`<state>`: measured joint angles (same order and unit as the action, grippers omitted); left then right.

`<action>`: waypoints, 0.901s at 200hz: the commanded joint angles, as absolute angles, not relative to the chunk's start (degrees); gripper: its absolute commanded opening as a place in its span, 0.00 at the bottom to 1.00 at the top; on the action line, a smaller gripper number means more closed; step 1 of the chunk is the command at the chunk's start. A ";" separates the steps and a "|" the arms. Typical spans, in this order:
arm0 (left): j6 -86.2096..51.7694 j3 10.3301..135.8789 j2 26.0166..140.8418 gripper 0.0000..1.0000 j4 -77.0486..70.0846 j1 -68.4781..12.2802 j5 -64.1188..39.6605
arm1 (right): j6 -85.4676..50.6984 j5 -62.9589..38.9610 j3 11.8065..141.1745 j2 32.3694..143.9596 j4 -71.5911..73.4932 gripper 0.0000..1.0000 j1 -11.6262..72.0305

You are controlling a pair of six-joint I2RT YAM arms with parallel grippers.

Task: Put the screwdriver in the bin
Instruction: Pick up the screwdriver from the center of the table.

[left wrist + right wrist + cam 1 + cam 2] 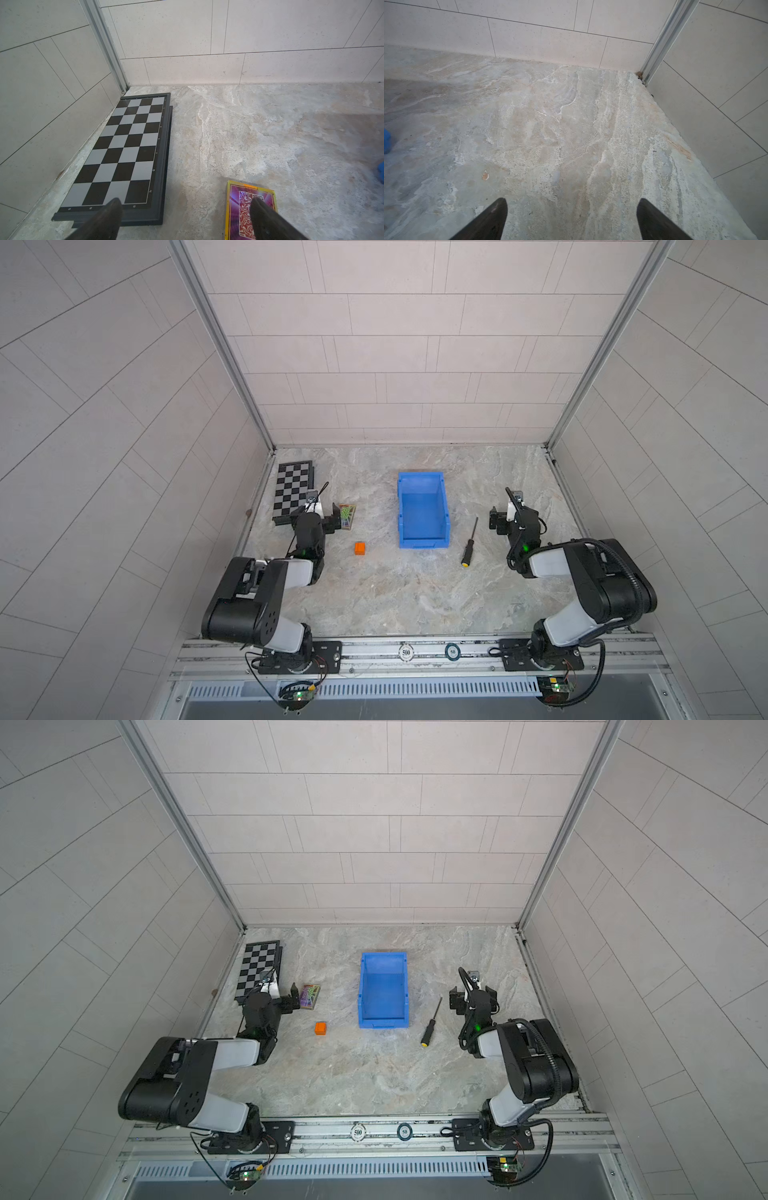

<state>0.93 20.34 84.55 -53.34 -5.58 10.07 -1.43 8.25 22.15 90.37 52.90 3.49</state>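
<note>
The screwdriver lies flat on the marbled table just right of the bin, its yellow butt end toward the front and its dark shaft pointing to the back. In both top views the blue bin stands mid-table and is empty; a sliver of it shows at the edge of each wrist view. My right gripper hovers open to the right of the screwdriver's shaft, over bare table. Far to the left, my left gripper is open and holds nothing.
A folded chessboard lies by the left wall. A purple-and-gold card box sits under one left finger. An orange cube lies left of the bin. Two poker chips rest on the front rail. Tiled walls enclose three sides.
</note>
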 commanded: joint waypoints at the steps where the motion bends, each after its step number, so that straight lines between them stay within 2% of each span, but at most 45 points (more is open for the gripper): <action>1: 1.23 20.82 84.29 1.00 -54.34 -5.45 9.84 | -0.51 9.10 21.88 90.96 54.05 0.99 3.87; 180: 1.01 20.50 84.11 1.00 -54.70 -5.25 9.56 | -0.62 8.29 21.89 90.97 53.97 0.99 3.53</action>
<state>0.91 20.34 84.55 -53.36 -5.58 10.04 -1.43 8.19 22.15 90.37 52.90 3.49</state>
